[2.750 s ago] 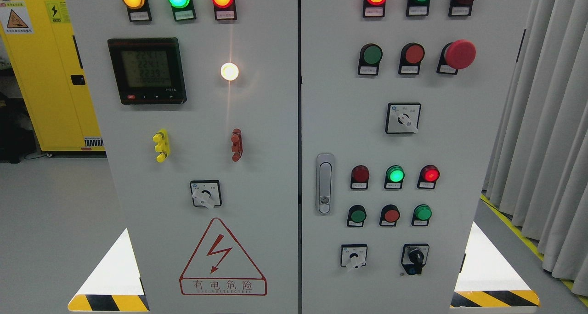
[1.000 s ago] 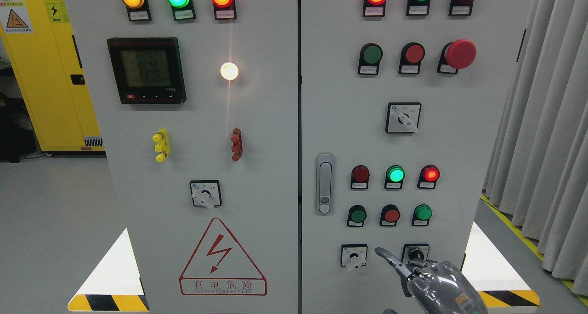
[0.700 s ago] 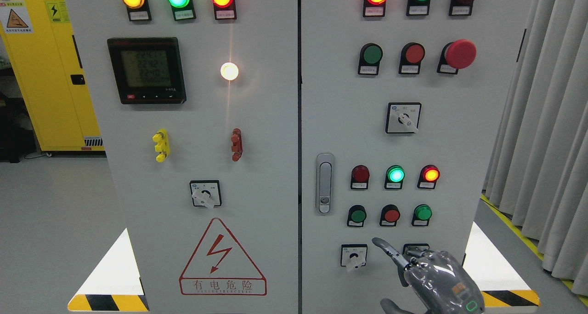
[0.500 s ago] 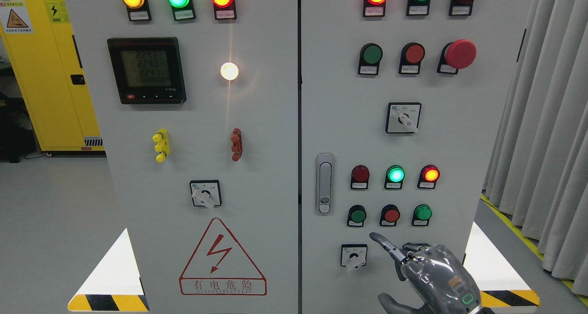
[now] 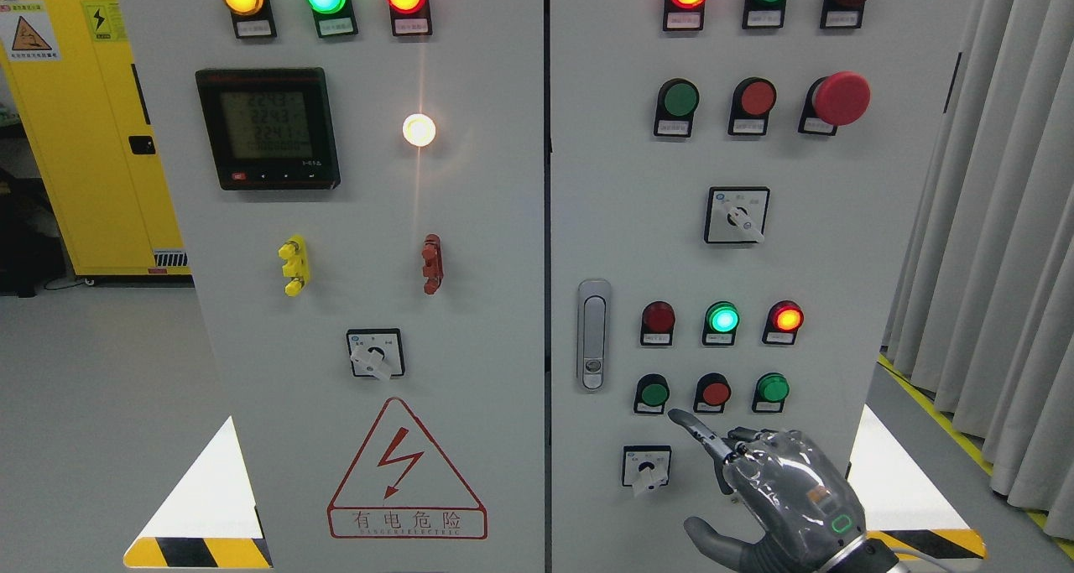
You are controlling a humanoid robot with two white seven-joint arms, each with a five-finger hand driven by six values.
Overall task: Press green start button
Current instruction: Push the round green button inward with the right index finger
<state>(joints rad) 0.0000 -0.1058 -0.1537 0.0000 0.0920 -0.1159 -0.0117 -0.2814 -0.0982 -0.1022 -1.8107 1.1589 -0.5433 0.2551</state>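
My fingers point(image 5: 703, 435) are curled except one outstretched index on my right hand point(image 5: 793, 493), pointing up-left toward the green start button point(image 5: 652, 393), just beyond its tip.

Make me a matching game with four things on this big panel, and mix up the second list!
Things:
1. mushroom button
2. door handle
3. meter screen
4. right hand

Places or states:
A. upper part of the left door
B. one finger stretched out, pointing up-left below the lower row of buttons
C. left edge of the right door
D. big and red, upper right of the right door

Pairs: 1-D, 2-C, 3-A, 4-B
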